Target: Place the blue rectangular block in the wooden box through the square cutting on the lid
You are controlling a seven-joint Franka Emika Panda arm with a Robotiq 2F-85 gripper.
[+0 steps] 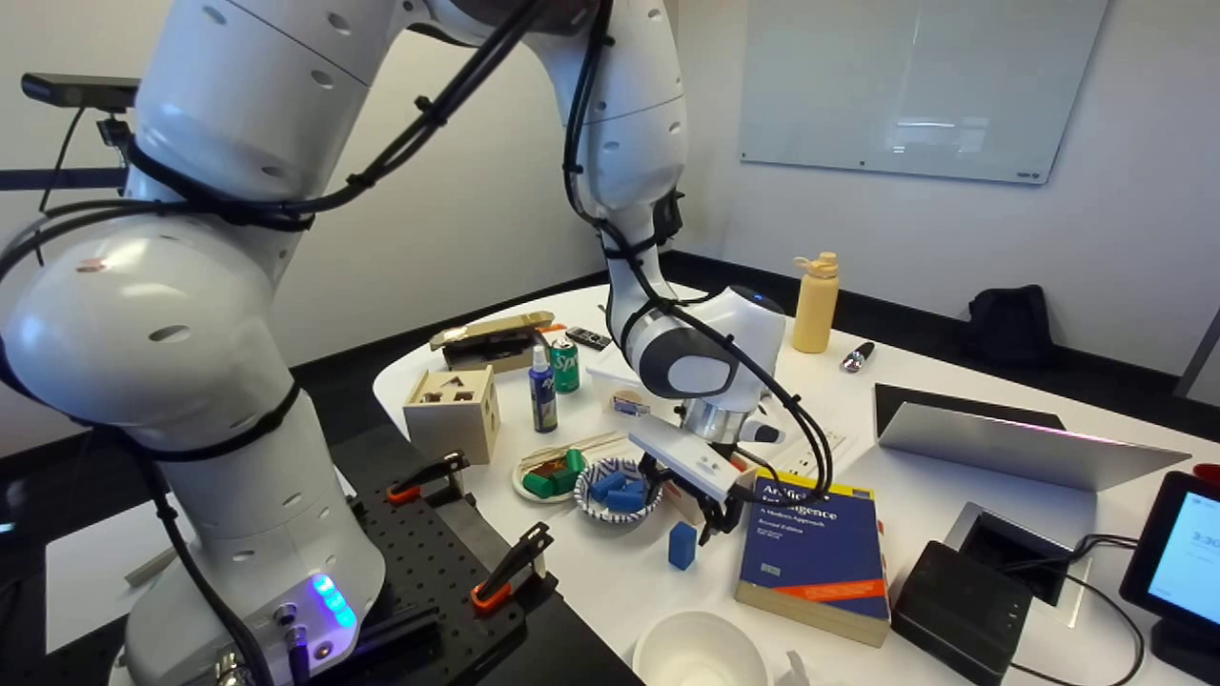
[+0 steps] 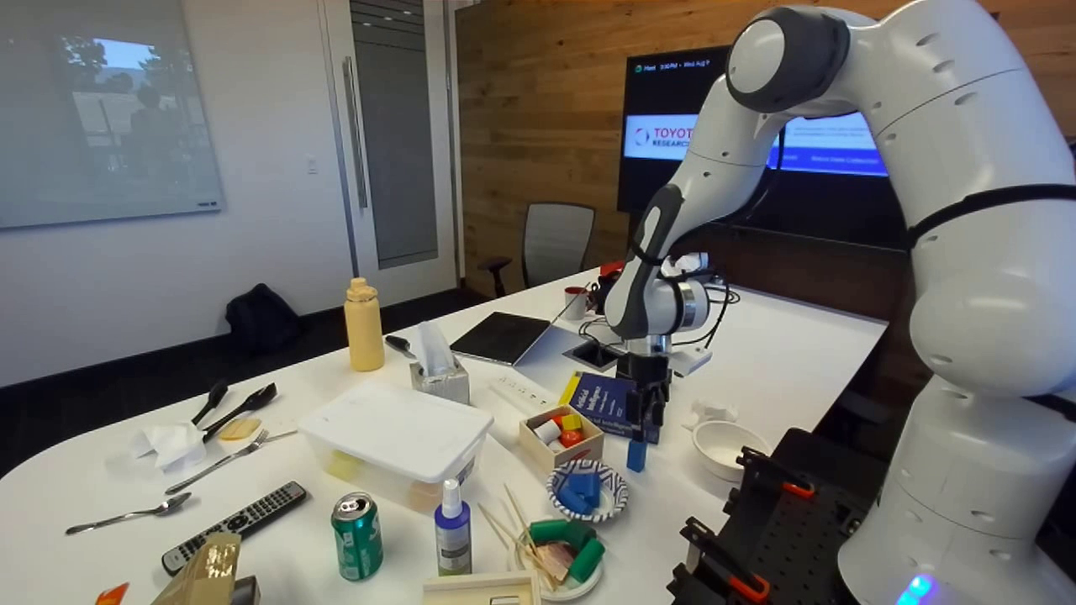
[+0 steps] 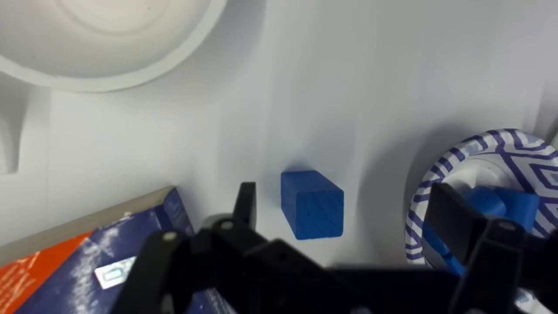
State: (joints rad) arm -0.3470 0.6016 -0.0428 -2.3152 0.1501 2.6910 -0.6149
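The two fingers [image 3: 246, 207] of the gripper [image 3: 344, 191] stand wide apart and have hold of nothing, near the blue rectangular block [image 3: 320, 213]. This block stands on end on the white table [image 3: 130, 131], its long axis vertical, its square top face turned up in the wrist view.

Close by the block are one navy textbook [image 1: 815, 548], lettered "Artificial Intelligence", "A Modern Approach" and "Second Edition", one plain white bowl [image 3: 96, 84], and one patterned bowl [image 3: 413, 231] with at least three blue pieces [image 3: 518, 207] in it, the full number partly hidden by a finger.

A little farther from the block, one wooden tray [image 2: 538, 443] holds coloured pieces [image 2: 572, 438] and one plate [image 2: 580, 591] bears three green pieces [image 2: 587, 560]. Well apart from the block, past that plate, is one wooden box [image 1: 443, 433], its lid [image 1: 477, 381] in place, with at least three dark cut-outs [image 1: 463, 395]; which one is square I cannot tell.

On that same side of the block stand one Sprite can [image 1: 565, 367], "Spr" legible, and one spray bottle [image 1: 543, 395]; farther off lie one remote control [image 2: 235, 528], one fork [image 2: 220, 461] and one spoon [image 2: 134, 514]. Far beyond the block, a wall screen [image 2: 656, 181] reads "TOYOTA" above "RESEARC", the arm [image 2: 710, 176] covering the rest.
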